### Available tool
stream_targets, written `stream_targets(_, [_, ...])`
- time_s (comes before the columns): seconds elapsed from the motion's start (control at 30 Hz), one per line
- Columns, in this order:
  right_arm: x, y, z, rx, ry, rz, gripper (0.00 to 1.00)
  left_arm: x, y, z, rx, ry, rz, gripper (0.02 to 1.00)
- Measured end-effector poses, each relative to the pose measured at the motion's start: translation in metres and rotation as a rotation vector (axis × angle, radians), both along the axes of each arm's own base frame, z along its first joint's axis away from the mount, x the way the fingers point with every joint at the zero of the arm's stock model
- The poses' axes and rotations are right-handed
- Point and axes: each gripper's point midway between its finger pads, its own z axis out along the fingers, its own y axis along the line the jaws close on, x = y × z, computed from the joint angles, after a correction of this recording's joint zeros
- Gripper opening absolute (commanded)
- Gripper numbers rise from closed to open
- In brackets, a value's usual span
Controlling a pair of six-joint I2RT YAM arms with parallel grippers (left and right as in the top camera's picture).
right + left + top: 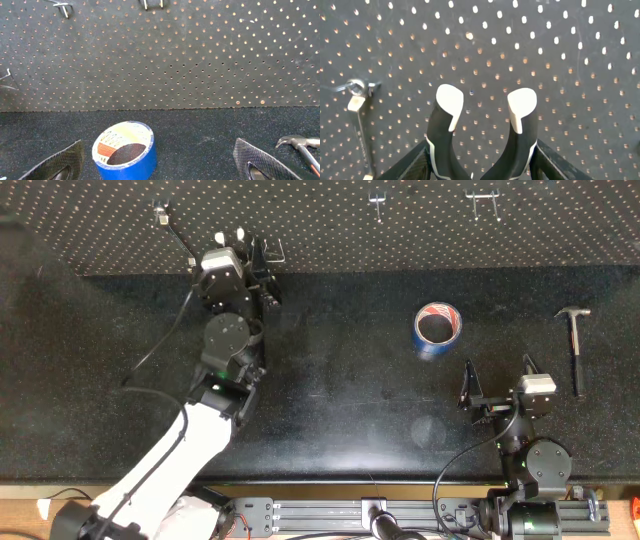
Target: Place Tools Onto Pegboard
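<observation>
My left gripper (230, 236) is raised against the pegboard (420, 225), open, its white fingertips (450, 102) close to the holes with nothing between them (486, 107). Beside it a slim metal tool (361, 135) hangs from a hook (356, 88) on the board, also visible from above (165, 220). A blue tape roll (437, 329) lies on the black mat, and a hammer (575, 345) lies at the far right. My right gripper (497, 383) sits low near its base, open (165, 175), facing the tape roll (125, 150) and the hammer (300, 145).
Bare metal hooks stick out of the pegboard at the top (378, 200) (483, 200), and another (272, 250) is just right of my left gripper. The black mat (340, 380) lies between the arms.
</observation>
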Motion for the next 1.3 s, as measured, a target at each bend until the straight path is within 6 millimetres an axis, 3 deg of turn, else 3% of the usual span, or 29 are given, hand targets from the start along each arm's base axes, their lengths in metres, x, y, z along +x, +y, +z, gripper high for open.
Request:
stream_targets(0.47, [0.000,0.000,0.000,0.000,0.000,0.000,0.976,0.023,0.001,-0.025,0.026,0.006,0.025,0.025])
stream_targets(0.73, [0.000,0.000,0.000,0.000,0.000,0.000,0.976,0.039,-0.004,-0.005,0.017,-0.034,0.027,0.027])
stream_targets(1.0, [0.000,0.000,0.000,0.000,0.000,0.000,0.974,0.047,-0.007,-0.028,0.037,0.016,0.026,0.027])
stream_targets(1.3, [0.000,0.000,0.000,0.000,0.000,0.000,0.976,0.060,-0.013,-0.026,0.033,0.004,0.023,0.027])
